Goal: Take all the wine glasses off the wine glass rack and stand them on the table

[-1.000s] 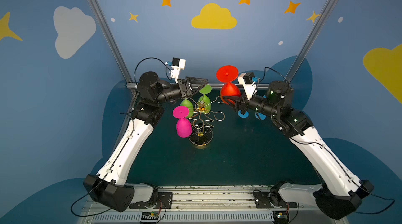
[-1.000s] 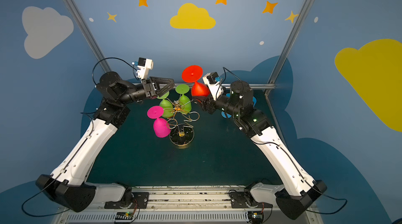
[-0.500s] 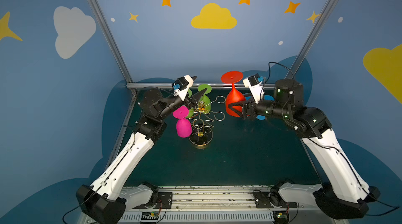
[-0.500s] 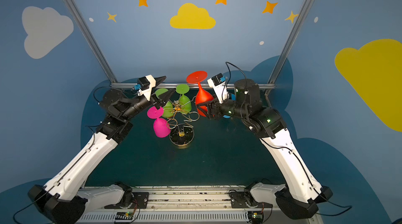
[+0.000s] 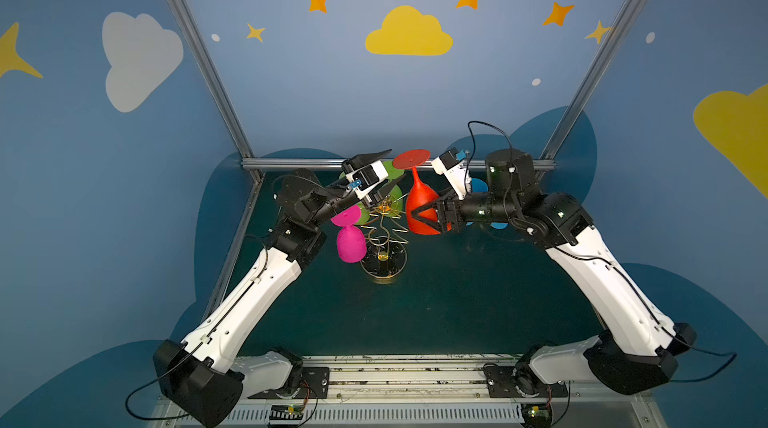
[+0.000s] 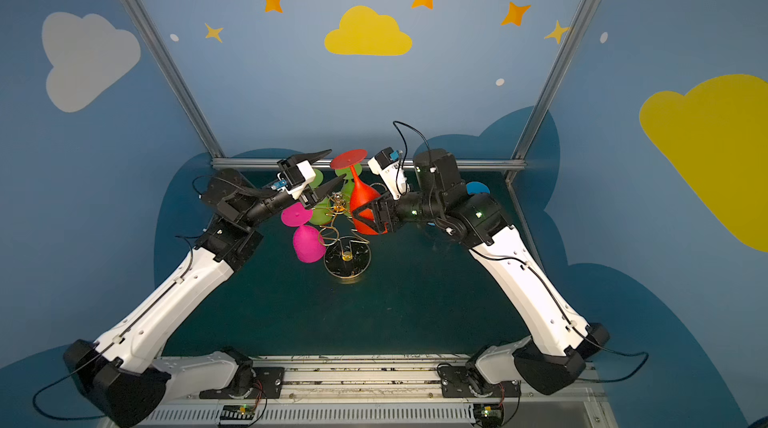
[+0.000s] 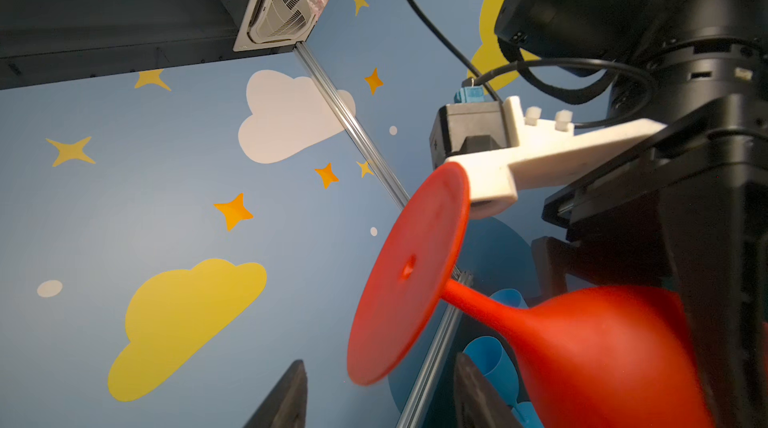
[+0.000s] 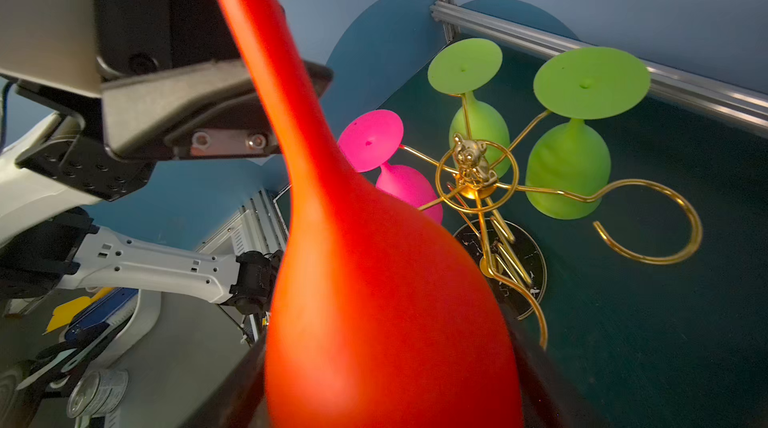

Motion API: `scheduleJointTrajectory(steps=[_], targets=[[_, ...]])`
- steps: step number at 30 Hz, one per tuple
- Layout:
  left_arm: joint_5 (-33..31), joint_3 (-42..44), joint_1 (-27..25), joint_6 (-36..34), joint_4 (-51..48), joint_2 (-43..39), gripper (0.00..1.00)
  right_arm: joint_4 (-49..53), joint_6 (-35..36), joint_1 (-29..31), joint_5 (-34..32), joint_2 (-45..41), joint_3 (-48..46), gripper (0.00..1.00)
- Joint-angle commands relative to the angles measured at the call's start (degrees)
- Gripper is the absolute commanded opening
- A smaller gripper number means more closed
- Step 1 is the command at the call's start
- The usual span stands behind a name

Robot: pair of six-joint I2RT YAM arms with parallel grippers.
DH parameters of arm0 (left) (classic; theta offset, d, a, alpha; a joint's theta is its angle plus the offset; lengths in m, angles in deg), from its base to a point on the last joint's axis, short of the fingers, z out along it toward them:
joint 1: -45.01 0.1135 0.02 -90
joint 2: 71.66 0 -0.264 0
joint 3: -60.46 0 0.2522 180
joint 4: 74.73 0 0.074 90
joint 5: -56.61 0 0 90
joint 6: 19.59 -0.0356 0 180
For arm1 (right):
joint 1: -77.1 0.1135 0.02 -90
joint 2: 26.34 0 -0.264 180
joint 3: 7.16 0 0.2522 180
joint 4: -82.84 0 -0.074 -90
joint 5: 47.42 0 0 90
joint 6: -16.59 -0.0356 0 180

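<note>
An upside-down red wine glass (image 5: 419, 207) (image 6: 362, 201) hangs clear of the gold wine glass rack (image 5: 384, 239), just to its right. My right gripper (image 5: 422, 218) (image 8: 386, 384) is shut on the glass's bowl (image 8: 374, 301). Its round foot (image 7: 411, 272) points up. My left gripper (image 5: 392, 168) (image 6: 336, 164) is above the rack, open, its fingertips (image 7: 291, 397) on either side of the foot's rim without touching it. The rack (image 8: 473, 180) shows an empty looped arm on the near side.
A pink glass (image 5: 350, 243) (image 8: 370, 141) hangs on the rack's left. Two green glasses (image 8: 569, 168) (image 8: 478, 126) hang at its back. Blue glasses (image 5: 478, 187) (image 7: 490, 359) sit behind my right arm near the back rail. The rack's round base (image 6: 347, 266) stands mid-table.
My right gripper has brought the red glass down and a little left, beside the rack. My left gripper has rolled over, swung toward the glass's foot, and its jaws have narrowed.
</note>
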Motion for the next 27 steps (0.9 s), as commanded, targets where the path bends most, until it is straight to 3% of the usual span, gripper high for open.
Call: scheduleJointTrajectory(steps=[1, 10, 14, 18, 21, 24, 27], targets=[[1.6, -1.4, -0.1, -1.9, 0.2, 0.0, 0.52, 1.0, -1.0, 0.8, 1.7, 0.8, 1.7, 0.18], [1.1, -1.6, -0.1, -4.6, -1.6, -0.8, 0.41, 3.3, -2.3, 1.2, 3.1, 2.8, 3.2, 0.16], [1.0, -1.6, -0.1, -5.2, -2.5, -1.1, 0.29, 3.6, -2.7, 1.3, 3.1, 3.1, 3.3, 0.18], [0.8, -1.8, -0.1, -5.8, -3.4, -1.6, 0.09, 4.1, -3.3, 1.3, 3.4, 3.4, 3.6, 0.2], [0.5, -1.6, -0.1, -6.1, -3.4, -2.0, 0.03, 4.2, -3.7, 1.2, 3.8, 3.7, 3.9, 0.22], [-0.1, -1.4, -0.1, -6.2, -3.7, -2.5, 0.03, 3.8, -4.1, 1.2, 3.7, 3.4, 4.1, 0.34], [-1.4, -1.1, -0.1, -6.0, -4.7, -2.9, 0.03, 1.6, -5.3, 0.6, 3.4, 2.3, 3.6, 0.58]])
